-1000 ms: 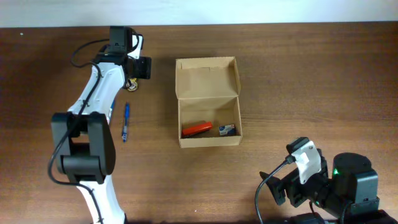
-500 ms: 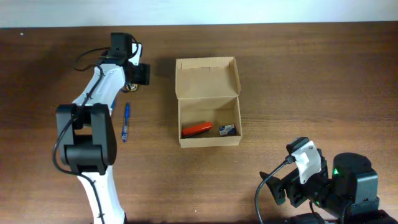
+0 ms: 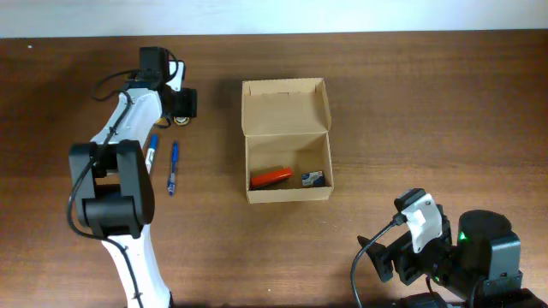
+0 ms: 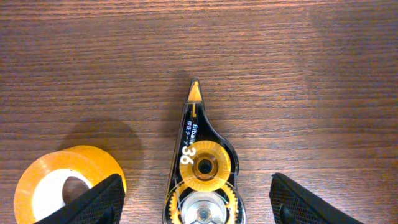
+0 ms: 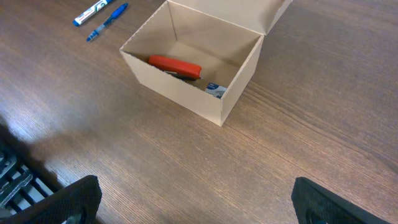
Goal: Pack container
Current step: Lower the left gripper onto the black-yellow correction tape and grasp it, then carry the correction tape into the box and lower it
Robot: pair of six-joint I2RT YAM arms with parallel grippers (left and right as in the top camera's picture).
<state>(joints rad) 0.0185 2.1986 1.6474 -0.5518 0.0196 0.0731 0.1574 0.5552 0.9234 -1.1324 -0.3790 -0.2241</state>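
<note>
Overhead, the left gripper point(image 4: 194, 196) has lowered toward the table, fingers point(image 4: 93, 202) spread over a black-and-yellow tape roller point(image 4: 202, 169), maybe to grab it.

There is one tan cardboard container point(image 3: 288, 194), and two things lie inside it: one red-orange stapler-like item point(image 3: 271, 177) and one small blue-and-white packet point(image 3: 313, 179). Outside the box there are two writing tools lying side by side — one blue pen point(image 3: 173, 167) and one white-and-blue marker point(image 3: 152, 147). Of tape there are also two things — one yellow tape roll point(image 4: 65, 183) and one correction-tape dispenser point(image 4: 200, 174).
</note>
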